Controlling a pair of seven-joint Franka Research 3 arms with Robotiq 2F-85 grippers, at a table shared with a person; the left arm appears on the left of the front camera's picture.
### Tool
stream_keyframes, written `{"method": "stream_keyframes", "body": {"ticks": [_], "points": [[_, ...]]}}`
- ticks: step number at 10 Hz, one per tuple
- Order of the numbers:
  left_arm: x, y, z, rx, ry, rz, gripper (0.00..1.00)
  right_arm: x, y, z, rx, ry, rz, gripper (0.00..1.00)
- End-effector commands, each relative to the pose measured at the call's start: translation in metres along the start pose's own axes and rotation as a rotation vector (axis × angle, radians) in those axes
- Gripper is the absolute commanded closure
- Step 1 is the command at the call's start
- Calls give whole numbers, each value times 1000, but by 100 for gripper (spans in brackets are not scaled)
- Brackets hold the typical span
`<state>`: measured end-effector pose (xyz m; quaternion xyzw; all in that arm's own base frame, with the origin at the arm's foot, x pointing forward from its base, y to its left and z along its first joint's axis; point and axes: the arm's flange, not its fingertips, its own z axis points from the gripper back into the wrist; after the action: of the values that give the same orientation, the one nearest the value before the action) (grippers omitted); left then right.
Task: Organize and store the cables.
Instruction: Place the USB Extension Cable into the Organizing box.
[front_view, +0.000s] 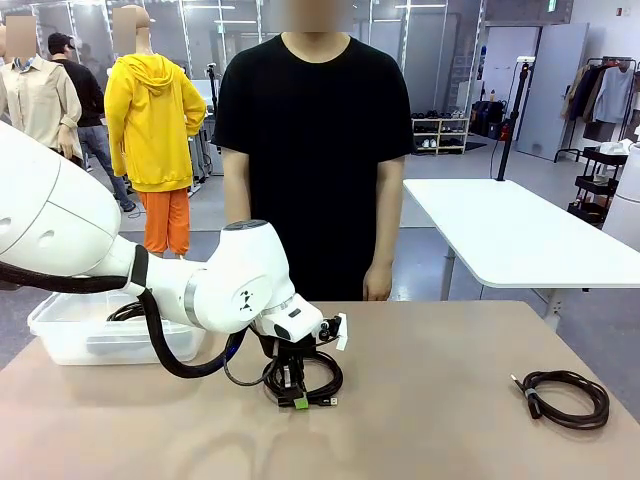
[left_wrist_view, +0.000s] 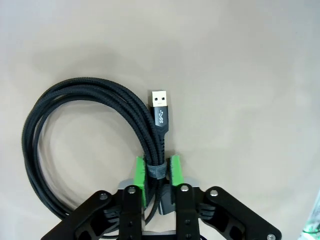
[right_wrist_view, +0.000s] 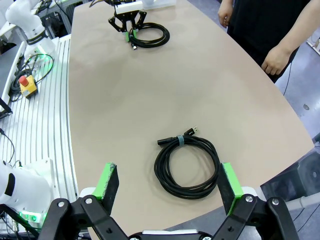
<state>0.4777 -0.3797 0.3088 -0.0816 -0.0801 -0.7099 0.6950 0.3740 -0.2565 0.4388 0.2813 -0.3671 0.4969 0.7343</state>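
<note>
One black cable coil (front_view: 326, 377) lies at the table's middle. My left gripper (front_view: 296, 393) reaches down onto its near side. In the left wrist view the green pads (left_wrist_view: 141, 176) pinch the coil (left_wrist_view: 75, 95) at its grey strap, just below a USB plug (left_wrist_view: 160, 109), so the left gripper (left_wrist_view: 156, 175) is shut on this cable. A second coiled cable (front_view: 566, 398) rests at the right of the table. The right gripper (right_wrist_view: 169, 172) hovers open off to the side of that second coil (right_wrist_view: 187, 167), its fingers well apart. Far off in that view, the left gripper (right_wrist_view: 131, 31) sits on the first coil (right_wrist_view: 152, 36).
A clear plastic bin (front_view: 60, 335) stands at the table's left, partly behind my left arm, with dark cord inside. A person in a black shirt stands at the far edge, hands (front_view: 377, 285) hanging down. A white table (front_view: 520, 235) stands beyond on the right.
</note>
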Motion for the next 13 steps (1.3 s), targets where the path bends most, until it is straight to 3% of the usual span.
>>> {"method": "stream_keyframes", "body": {"ticks": [1,5,7,10,13], "points": [[10,5,7,16,-19,-19,100,2,3,-1,-2,-12,-4,0],[33,1,85,-3,28,-174,100,2,3,-1,-2,-12,-4,0],[27,-5,128,-16,-4,-280,100,2,3,-1,-2,-12,-4,0],[0,-11,172,-41,-22,-422,100,2,3,-1,-2,-12,-4,0],[-51,-9,212,26,37,-444,100,2,3,-1,-2,-12,-4,0]]}}
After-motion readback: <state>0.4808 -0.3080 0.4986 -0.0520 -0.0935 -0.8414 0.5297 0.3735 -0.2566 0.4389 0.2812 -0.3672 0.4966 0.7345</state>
